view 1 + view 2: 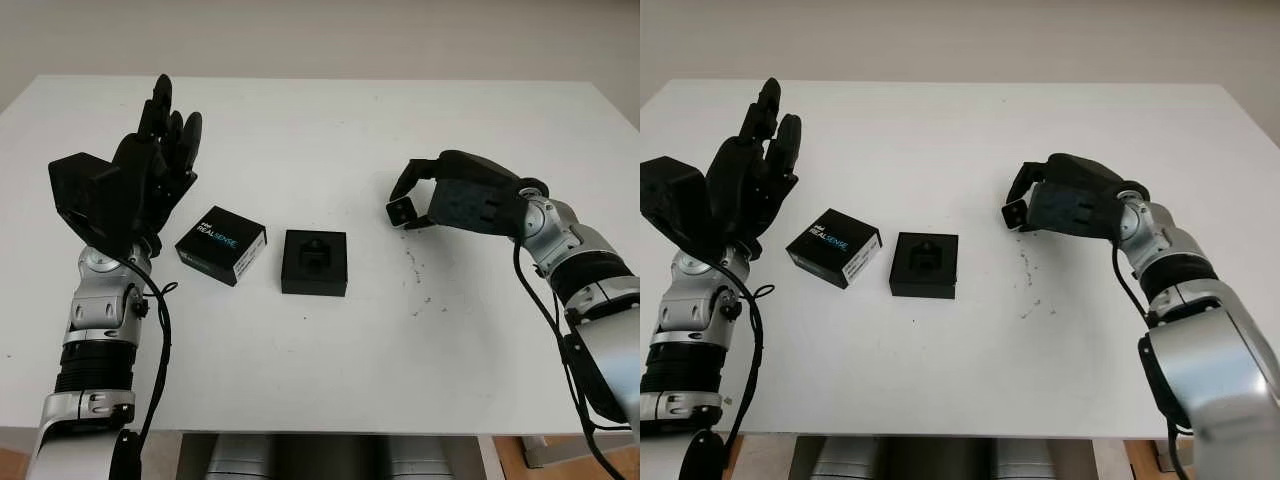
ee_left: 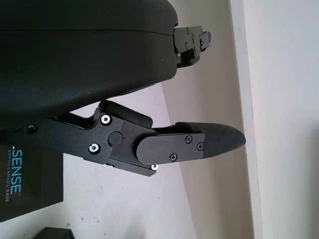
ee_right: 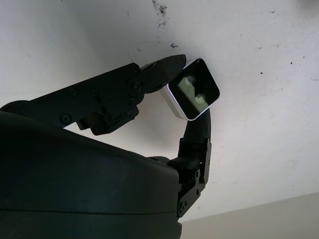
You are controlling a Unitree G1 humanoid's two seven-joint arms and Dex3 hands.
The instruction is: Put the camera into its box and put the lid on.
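The camera [image 3: 192, 89], a small silver block with a dark glass face, is pinched between the fingers [image 3: 158, 71] of the right hand [image 1: 440, 195]. It is held above the white surface [image 1: 330, 120], to the right of the box [image 1: 314, 262] and well apart from it. In the right wrist view one finger is seen pressed against one side of the camera and another against the opposite side.

The box is seen near the middle of the surface. It is black and open-topped, with a dark moulded insert inside. Just beside it, to its left, the lid [image 1: 221, 245] lies flat on the surface, turned at a slight angle, with white lettering on its top. The two are close but not touching.

The left hand [image 1: 150, 175] is held raised over the left part of the surface, behind and to the left of the lid. It is open and nothing is held in it; its fingers [image 2: 199, 142] are extended.

A few dark specks [image 1: 420, 285] are scattered on the surface to the right of the box.
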